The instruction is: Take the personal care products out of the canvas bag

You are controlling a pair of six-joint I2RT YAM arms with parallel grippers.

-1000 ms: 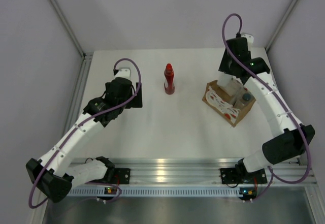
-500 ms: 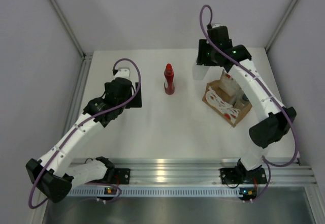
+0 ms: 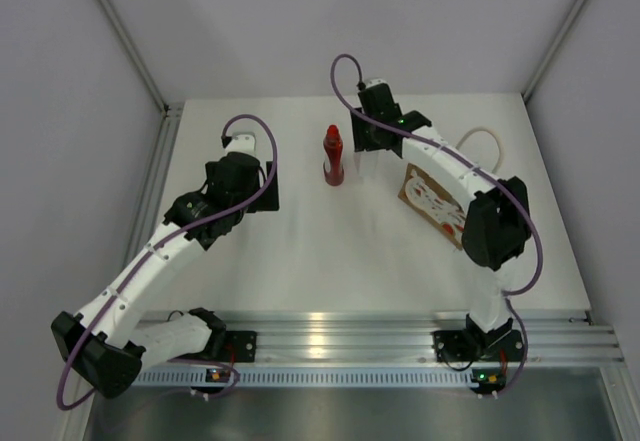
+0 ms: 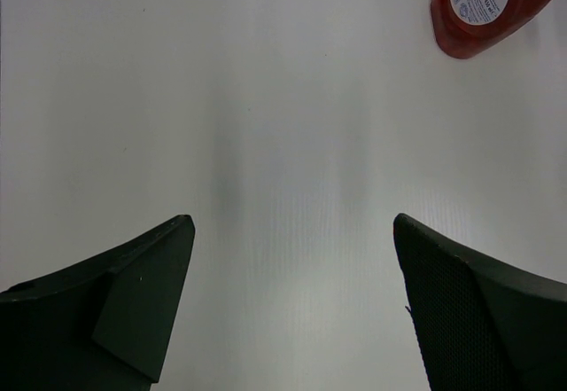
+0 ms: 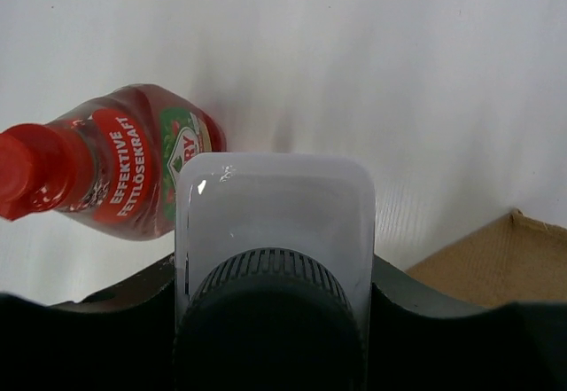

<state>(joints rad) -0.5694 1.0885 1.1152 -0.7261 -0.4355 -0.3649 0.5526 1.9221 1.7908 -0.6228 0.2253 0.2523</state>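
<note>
On the white table [image 3: 300, 251], the red bottle [image 5: 133, 174] reads "EFFEKTIVE FETTLÖSEKRAFT"; at its three o'clock the right gripper [image 5: 275, 289] pinches the clear bottle [image 5: 275, 209], outside the canvas bag [image 3: 440, 206]. The left gripper [image 4: 292, 231] stands spread.

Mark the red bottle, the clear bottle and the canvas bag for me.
red bottle [image 3: 333, 167]: top external view, on its body.
clear bottle [image 5: 275, 209]: right wrist view, on its clear shoulder.
canvas bag [image 3: 432, 201]: top external view, on its patterned side.
</note>
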